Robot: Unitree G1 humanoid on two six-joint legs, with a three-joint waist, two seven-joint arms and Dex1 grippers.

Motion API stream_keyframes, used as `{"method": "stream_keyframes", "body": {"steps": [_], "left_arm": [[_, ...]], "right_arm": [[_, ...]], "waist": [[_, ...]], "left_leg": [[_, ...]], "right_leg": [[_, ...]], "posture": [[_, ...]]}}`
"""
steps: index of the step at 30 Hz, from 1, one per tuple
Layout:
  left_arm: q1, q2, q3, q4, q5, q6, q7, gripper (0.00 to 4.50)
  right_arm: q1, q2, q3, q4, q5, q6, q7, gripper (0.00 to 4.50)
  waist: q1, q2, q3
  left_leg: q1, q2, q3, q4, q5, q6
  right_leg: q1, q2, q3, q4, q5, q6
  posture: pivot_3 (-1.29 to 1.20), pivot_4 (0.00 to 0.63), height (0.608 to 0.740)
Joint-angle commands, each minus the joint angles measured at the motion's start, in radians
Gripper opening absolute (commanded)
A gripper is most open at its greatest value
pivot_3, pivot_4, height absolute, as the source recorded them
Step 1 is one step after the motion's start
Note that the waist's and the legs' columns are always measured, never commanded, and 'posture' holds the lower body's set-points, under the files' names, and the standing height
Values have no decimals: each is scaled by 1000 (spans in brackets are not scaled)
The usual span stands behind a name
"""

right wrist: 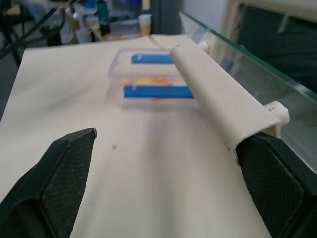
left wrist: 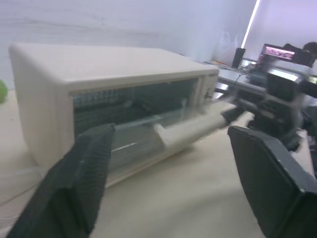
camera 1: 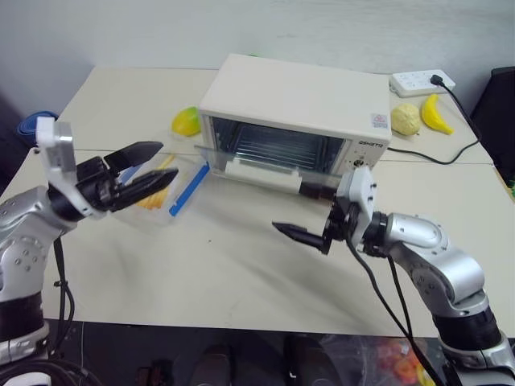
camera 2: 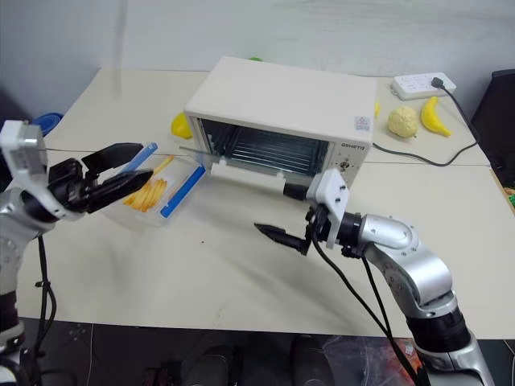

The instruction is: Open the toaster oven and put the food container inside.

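Overhead, your toaster oven (camera 1: 298,108) sat mid-table (camera 1: 241,273), door partly open, the food container (camera 2: 157,191) just left of it. Your left gripper (camera 1: 143,170) hovered above that box, fingers parted and empty. Your right wrist view showed the right gripper (right wrist: 163,193) spread wide, empty, under the door handle (right wrist: 218,104).
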Motion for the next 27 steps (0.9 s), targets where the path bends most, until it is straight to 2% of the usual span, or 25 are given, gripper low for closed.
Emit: {"method": "stream_keyframes", "body": {"steps": [1, 4, 10, 14, 19, 24, 27], "left_arm": [[-131, -24, -73, 110, 99, -73, -4, 2685], [-241, -62, -136, 226, 176, -124, -22, 1680], [-366, -134, -238, 411, 322, -242, -66, 41], [-354, -148, -307, 440, 405, -319, -138, 41], [-280, -119, -401, 391, 499, -411, -254, 41], [-202, -130, -398, 327, 549, -428, -193, 41], [-122, -144, -417, 257, 590, -424, -138, 41]], "right_arm": [[13, -5, 21, -29, -52, -86, 44, 4500], [29, 8, 29, -23, -78, -114, 49, 4500], [68, 25, 42, -29, -124, -158, 46, 4500], [146, 6, 22, -39, -152, -201, 47, 4500], [357, -25, -74, -68, -160, -303, 61, 4500], [609, -43, -234, -66, -133, -407, 85, 4500], [631, -31, -297, -62, -96, -415, 71, 4500]], "waist": [[1, 0, 0], [0, 0, 0], [-3, 0, 0], [1, -1, 0], [11, -1, 0], [26, -1, 0], [25, -1, 0]], "left_leg": [[0, -2, 0, 1, 0, 0], [0, -2, 0, 1, 0, 0], [0, -3, 0, 0, 0, 0], [-1, -3, 0, 1, 0, 0], [-1, -3, 0, 0, 0, 0], [0, -3, 0, 3, 0, 0], [2, -2, 0, 4, 0, 0]], "right_leg": [[0, 0, 0, 0, 0, 0], [0, 1, 1, 1, 0, 1], [-1, 2, 2, 1, 0, 1], [-1, 2, 2, 1, 1, 1], [-1, 2, 2, 1, 1, 1], [0, 2, 2, 0, 1, 1], [3, 2, 4, 0, 1, 2]], "posture": [[0, 150, 740], [0, 150, 740], [0, 150, 740], [0, 150, 740], [0, 150, 740], [0, 150, 740], [0, 150, 740]]}}
